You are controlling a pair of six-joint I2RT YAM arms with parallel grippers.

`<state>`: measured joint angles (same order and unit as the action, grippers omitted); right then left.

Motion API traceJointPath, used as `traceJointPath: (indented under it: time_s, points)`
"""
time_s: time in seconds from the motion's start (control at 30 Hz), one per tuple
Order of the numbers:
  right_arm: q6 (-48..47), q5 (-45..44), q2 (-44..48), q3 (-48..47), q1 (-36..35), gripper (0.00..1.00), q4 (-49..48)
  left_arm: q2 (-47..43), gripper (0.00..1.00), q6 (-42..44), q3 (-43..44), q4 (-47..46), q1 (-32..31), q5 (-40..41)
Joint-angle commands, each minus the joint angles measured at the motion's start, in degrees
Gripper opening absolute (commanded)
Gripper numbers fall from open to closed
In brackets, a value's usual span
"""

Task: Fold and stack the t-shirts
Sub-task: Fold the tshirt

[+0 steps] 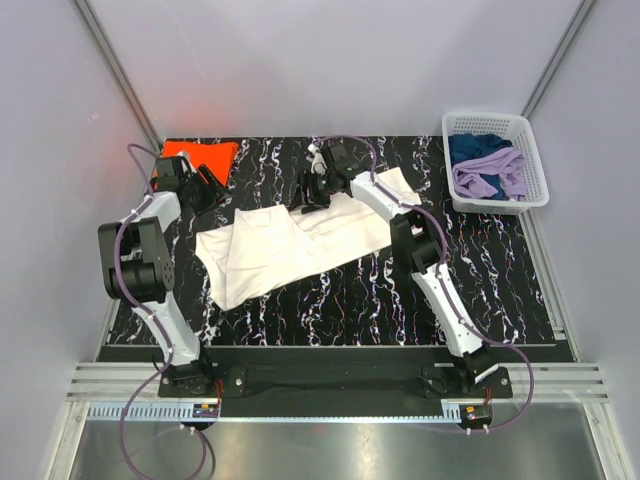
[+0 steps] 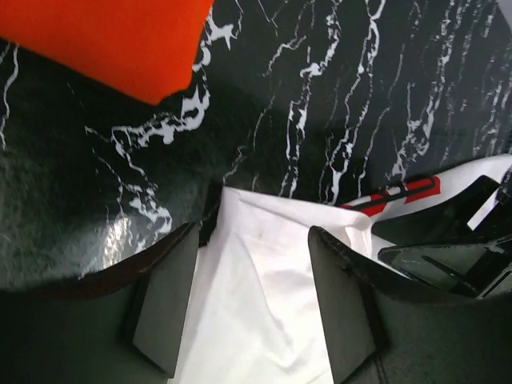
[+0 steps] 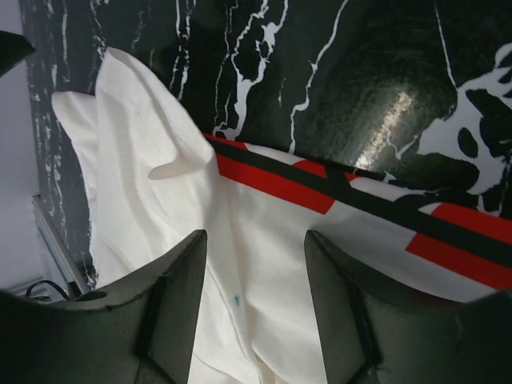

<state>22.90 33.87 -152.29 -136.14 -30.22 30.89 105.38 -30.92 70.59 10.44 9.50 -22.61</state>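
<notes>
A large white t-shirt [image 1: 290,245] lies partly folded across the black marbled table [image 1: 480,290]; its red and black print [image 3: 276,182] shows at its far edge. A folded orange t-shirt [image 1: 200,153] rests at the back left corner. My left gripper [image 1: 208,190] hovers open over the white shirt's far left edge [image 2: 264,288], the cloth lying below its fingers [image 2: 170,298]. My right gripper [image 1: 312,190] stands open over the far middle of the white shirt [image 3: 256,320], just short of the print, with nothing pinched between its fingers [image 3: 340,304].
A white plastic basket [image 1: 530,150] at the back right holds blue and purple clothes. The orange t-shirt [image 2: 112,40] lies close behind my left gripper. Part of the right gripper [image 2: 448,240] shows at the right of the left wrist view.
</notes>
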Motion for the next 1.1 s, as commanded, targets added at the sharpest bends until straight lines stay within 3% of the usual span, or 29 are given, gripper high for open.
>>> traceJointPath:
  time_s: [0.0,0.17,0.5,0.73,0.87,1.07]
  points:
    - [-0.1,0.0,-0.6,-3.4,-0.2,0.60,-2.7,4.7,0.61,3.1,5.5,0.6,-0.6,2.5]
    - [1.8,0.1,0.1,-2.4,-0.2,0.57,-4.4,9.0,0.60,3.1,8.7,1.2,-1.3,1.7]
    - [1.9,-2.2,12.4,9.6,1.1,0.56,-7.2,15.7,0.53,4.9,15.5,8.5,-3.1,1.7]
    - [1.8,-2.1,16.1,12.0,3.0,0.56,-6.6,17.8,0.34,6.4,17.3,11.3,-3.4,-0.9]
    - [1.8,-2.2,17.6,14.1,3.7,0.56,-7.2,17.3,0.33,7.4,16.5,12.8,-3.4,0.0]
    - [2.4,-1.9,19.0,16.3,3.7,0.55,-7.2,14.6,0.12,8.3,15.2,11.9,-3.5,-1.9]
